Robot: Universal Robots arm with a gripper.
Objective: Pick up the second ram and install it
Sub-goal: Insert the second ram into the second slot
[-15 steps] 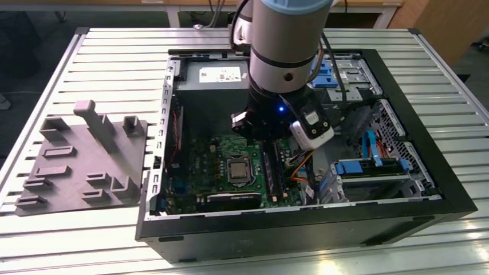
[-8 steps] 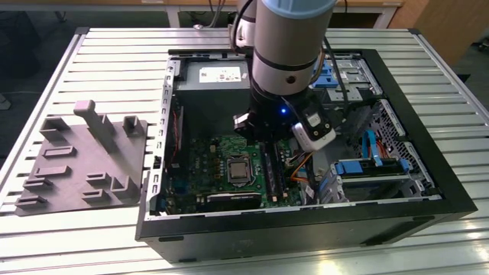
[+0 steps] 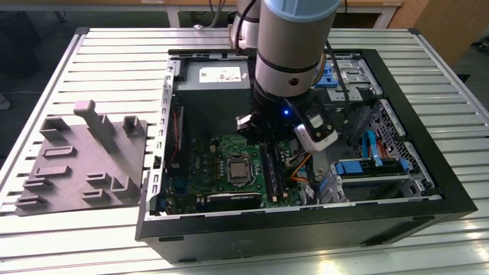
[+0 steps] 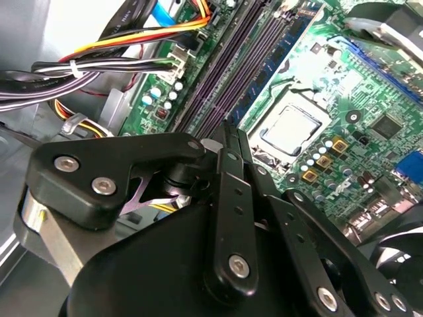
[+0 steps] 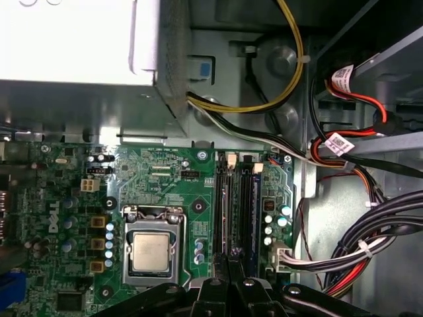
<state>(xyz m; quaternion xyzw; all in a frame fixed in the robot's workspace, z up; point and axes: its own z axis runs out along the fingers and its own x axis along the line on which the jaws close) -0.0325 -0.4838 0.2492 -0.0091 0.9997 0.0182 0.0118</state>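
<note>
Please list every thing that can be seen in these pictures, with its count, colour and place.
computer case: one, black, open, on the table
table: one, pale slatted
holder tray: one, grey, on the table at the exterior view's left of the case
motherboard: one, green, inside the case
processor: one, silver, in its socket
memory slots: several, black, beside the processor
cables: many, black, red, yellow, beside the board
arm: one, grey, over the case
claw: one, black, above the slots
</note>
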